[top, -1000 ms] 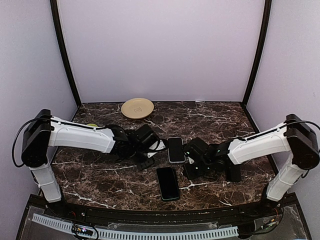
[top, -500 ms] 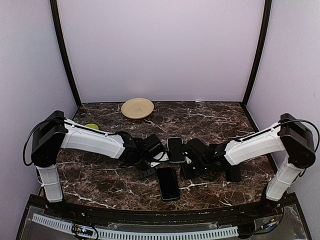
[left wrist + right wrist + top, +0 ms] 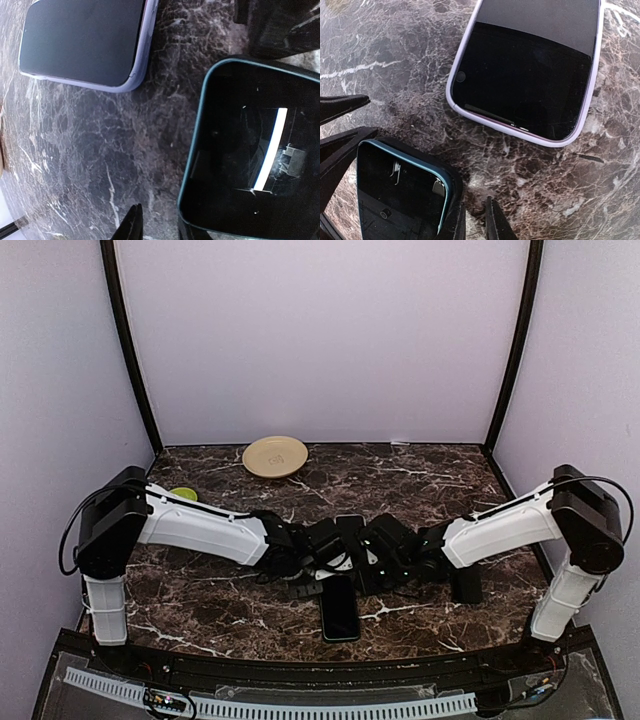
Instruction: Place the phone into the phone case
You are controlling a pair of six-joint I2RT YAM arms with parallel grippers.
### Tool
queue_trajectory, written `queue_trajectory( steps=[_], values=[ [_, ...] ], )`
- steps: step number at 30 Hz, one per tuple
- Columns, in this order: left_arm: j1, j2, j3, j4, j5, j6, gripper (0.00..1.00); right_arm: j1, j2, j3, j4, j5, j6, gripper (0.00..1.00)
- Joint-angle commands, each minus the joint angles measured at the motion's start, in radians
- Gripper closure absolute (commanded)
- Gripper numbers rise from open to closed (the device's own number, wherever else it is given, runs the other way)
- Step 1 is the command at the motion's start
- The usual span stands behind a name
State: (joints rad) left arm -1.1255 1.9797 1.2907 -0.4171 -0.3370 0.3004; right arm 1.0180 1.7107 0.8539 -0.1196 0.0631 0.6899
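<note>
Table [image 3: 440, 475]: dark marble. Both arms reach in from their own sides and meet low at mid-table; judged, so that the two grippers can work one item between them. Plate [image 3: 275, 456] at the far edge, well apart; no part in this step.

Task items: two flat dark slabs lying on the marble, near each other, not touching; lavender-rimmed slab [image 3: 530, 70] farther from the bases, teal-rimmed slab [image 3: 338, 607] nearer. Which is phone and which is case I cannot tell; neither sits in or on the other, so the insertion is not yet done.

Left gripper [image 3: 157, 227]: fingers [image 3: 132, 222] close together at one far corner of the teal-rimmed slab; one over bare marble, the other at the rim. Whether they pinch the rim I cannot tell; the placement reads as a set-up to lift or steady that corner.

Right gripper [image 3: 474, 220]: fingers [image 3: 492, 225] nearly together, a sliver of bare marble between, grasping nothing. One tip is just beside the other far corner of the same slab; probably a brace against sliding.
</note>
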Motion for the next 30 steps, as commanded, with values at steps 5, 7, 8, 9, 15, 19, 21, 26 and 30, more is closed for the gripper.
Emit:
queue_trajectory(
  steps=[5, 7, 8, 9, 15, 19, 21, 26, 30],
  values=[
    [-0.039, 0.015, 0.022, -0.032, 0.013, 0.059, 0.75, -0.011, -0.011, 0.041, -0.022, -0.005, 0.013, 0.84],
    [-0.035, 0.001, 0.008, -0.022, 0.026, 0.053, 0.75, -0.018, -0.039, 0.048, -0.065, 0.039, -0.004, 0.83],
    [-0.029, -0.005, 0.004, -0.023, 0.033, 0.046, 0.75, -0.018, -0.055, 0.058, -0.100, 0.072, -0.015, 0.82],
    [-0.010, -0.022, -0.002, -0.027, 0.040, 0.024, 0.75, -0.018, -0.071, 0.068, -0.135, 0.105, -0.029, 0.82],
    [0.104, -0.155, -0.056, -0.052, 0.132, -0.073, 0.69, 0.001, -0.163, 0.074, -0.232, 0.161, -0.056, 0.76],
    [0.180, -0.268, -0.101, -0.044, 0.194, -0.132, 0.60, 0.084, -0.168, 0.116, -0.273, 0.238, -0.016, 0.68],
    [0.222, -0.313, -0.114, -0.043, 0.201, -0.156, 0.55, 0.142, -0.136, 0.166, -0.318, 0.293, 0.014, 0.67],
    [0.333, -0.424, -0.137, 0.002, 0.208, -0.202, 0.41, 0.274, 0.004, 0.317, -0.445, 0.344, 0.088, 0.65],
    [0.375, -0.493, -0.172, 0.070, 0.222, -0.188, 0.33, 0.364, 0.123, 0.433, -0.555, 0.369, 0.128, 0.65]
  ],
)
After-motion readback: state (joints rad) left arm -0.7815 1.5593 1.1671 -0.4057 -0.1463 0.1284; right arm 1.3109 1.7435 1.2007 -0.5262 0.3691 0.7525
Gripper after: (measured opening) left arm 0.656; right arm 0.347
